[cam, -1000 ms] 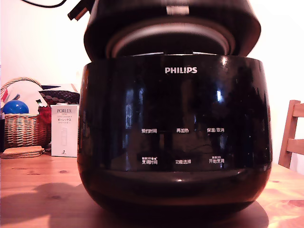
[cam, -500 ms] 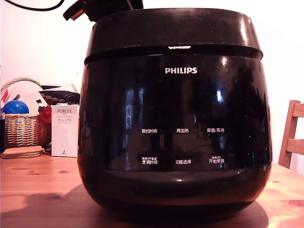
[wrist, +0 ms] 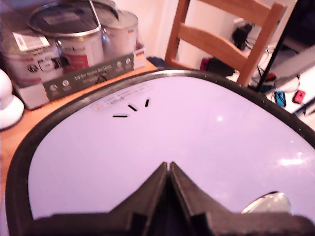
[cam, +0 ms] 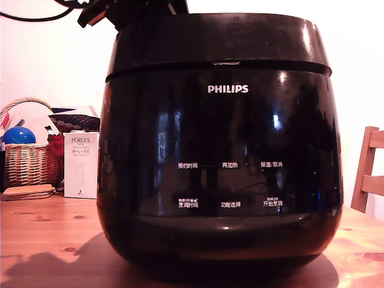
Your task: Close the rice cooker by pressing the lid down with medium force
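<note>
The rice cooker (cam: 219, 180), big, glossy and black with a white PHILIPS logo, fills the exterior view. Its lid (cam: 219, 39) lies down flat on the body, with only a thin seam between them. In the wrist view the lid's top (wrist: 172, 128) shows as a wide pale glossy surface with a black rim. My gripper (wrist: 167, 167) is shut, its two black fingers side by side with nothing between them, tips down at the lid's top. Part of the black arm (cam: 129, 9) shows above the lid's back edge in the exterior view.
On the wooden table (cam: 48, 240), to the exterior view's left, stand a wicker basket (cam: 27, 159) with a blue ball (cam: 19, 135) and a white PORLEX box (cam: 81, 165). A wooden chair (cam: 367, 171) is at the right. The wrist view shows metal tins (wrist: 74, 34) and a chair back (wrist: 221, 34).
One second ago the lid hung partly open with its pale inner rim showing. It has come down onto the body, and the seam is now a little tighter than half a second ago.
</note>
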Robot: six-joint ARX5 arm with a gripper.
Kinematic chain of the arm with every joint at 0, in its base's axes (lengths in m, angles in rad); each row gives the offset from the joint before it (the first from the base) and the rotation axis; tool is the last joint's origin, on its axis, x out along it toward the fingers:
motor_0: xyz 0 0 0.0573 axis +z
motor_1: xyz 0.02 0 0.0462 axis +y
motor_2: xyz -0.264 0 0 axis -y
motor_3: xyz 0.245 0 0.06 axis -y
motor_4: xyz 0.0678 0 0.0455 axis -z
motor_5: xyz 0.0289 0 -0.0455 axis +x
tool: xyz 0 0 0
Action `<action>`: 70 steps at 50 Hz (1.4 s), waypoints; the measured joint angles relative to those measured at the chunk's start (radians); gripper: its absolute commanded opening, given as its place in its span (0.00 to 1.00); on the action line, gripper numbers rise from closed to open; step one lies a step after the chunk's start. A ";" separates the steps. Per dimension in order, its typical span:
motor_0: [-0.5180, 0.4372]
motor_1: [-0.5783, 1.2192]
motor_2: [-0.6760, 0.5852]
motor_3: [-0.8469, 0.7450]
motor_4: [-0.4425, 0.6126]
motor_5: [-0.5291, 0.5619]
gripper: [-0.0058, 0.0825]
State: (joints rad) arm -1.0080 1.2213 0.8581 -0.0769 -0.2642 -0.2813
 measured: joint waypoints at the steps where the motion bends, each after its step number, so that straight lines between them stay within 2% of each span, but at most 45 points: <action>1: 0.000 -0.003 -0.005 0.004 -0.002 0.000 0.04; 15: -0.007 -0.037 -0.107 0.094 -0.019 -0.035 0.04; 56: -0.080 0.050 -0.077 0.161 -0.019 -0.062 0.04; 70: -0.091 0.057 -0.131 0.270 -0.034 -0.084 0.04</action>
State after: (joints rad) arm -1.0992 1.2785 0.7269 0.1936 -0.2981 -0.3653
